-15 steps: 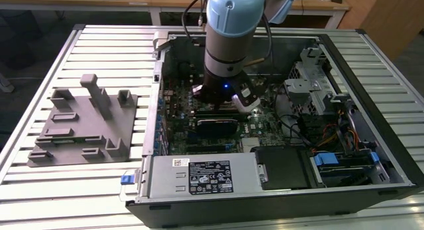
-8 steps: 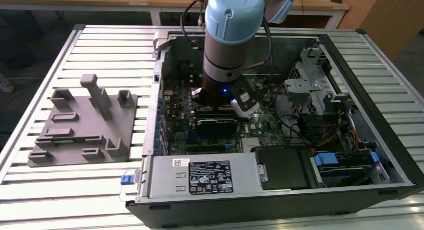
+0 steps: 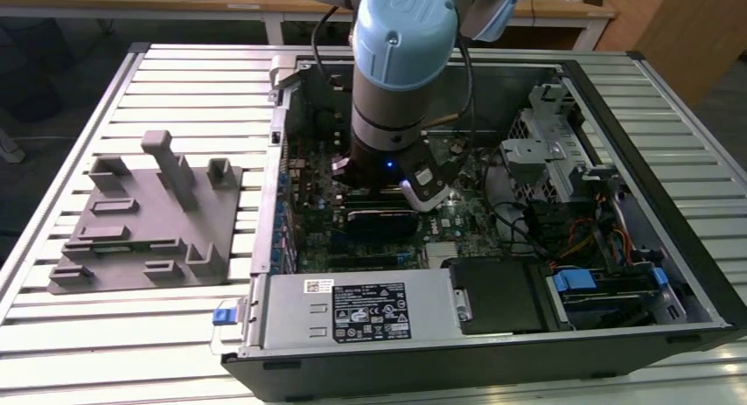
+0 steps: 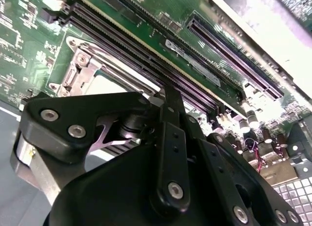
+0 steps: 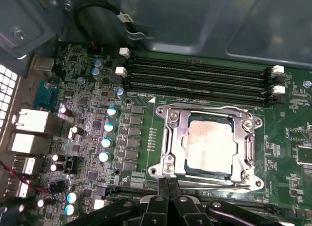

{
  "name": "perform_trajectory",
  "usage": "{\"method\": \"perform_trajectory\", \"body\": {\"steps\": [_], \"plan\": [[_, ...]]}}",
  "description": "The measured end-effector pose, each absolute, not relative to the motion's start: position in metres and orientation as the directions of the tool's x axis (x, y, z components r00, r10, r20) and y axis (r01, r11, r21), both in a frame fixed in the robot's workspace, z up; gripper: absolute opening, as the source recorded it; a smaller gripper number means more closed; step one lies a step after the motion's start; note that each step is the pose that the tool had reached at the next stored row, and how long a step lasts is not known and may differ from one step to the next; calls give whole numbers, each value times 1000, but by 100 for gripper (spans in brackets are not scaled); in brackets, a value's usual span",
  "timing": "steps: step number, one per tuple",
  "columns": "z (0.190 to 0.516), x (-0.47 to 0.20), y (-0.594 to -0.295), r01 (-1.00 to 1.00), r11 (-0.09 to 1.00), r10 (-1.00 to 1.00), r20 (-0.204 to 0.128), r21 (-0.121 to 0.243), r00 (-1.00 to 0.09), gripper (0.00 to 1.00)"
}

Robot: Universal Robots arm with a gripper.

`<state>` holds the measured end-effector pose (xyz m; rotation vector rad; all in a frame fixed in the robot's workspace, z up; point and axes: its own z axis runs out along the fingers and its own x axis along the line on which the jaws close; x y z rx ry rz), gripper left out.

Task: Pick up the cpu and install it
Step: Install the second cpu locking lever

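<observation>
Exterior view, arm: I see my arm reaching down into the open computer case (image 3: 653, 274), which lies on the slatted tabletop (image 3: 70, 317). The wrist hangs over the green motherboard (image 3: 467, 217), near its middle.
Exterior view, pincer: the pincer (image 3: 386, 199) sits low over the board, mostly hidden under the wrist, so from here I cannot tell how its fingers stand.
Exterior view, tray: a grey plastic tray (image 3: 152, 221) with upright posts rests on the tabletop, towards the exterior view's left of the case and well apart from the pincer.
First wrist view, cpu: the cpu (image 5: 209, 142) lies flat inside the metal socket frame (image 5: 171, 133) on the motherboard, its pale silvery top showing, with the memory slots (image 5: 195, 75) just beside the frame.
First wrist view, pincer: the pincer (image 5: 168, 184) has its two fingertips pressed together with nothing between them. They hang beside the frame's near edge, apart from the cpu.
Second wrist view, pincer: I see the black linkage of the pincer (image 4: 168, 102) close up, fingers drawn together, holding nothing.
Second wrist view, cpu: a pale patch of the cpu (image 4: 105, 84) shows just beyond the linkage, within the frame.
</observation>
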<state>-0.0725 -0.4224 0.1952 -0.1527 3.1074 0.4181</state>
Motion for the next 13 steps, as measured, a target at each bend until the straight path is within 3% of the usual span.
{"method": "perform_trajectory", "body": {"steps": [13], "plan": [[190, -80, -423, -97, 953, -96, -18, 286, -995, 11]]}}
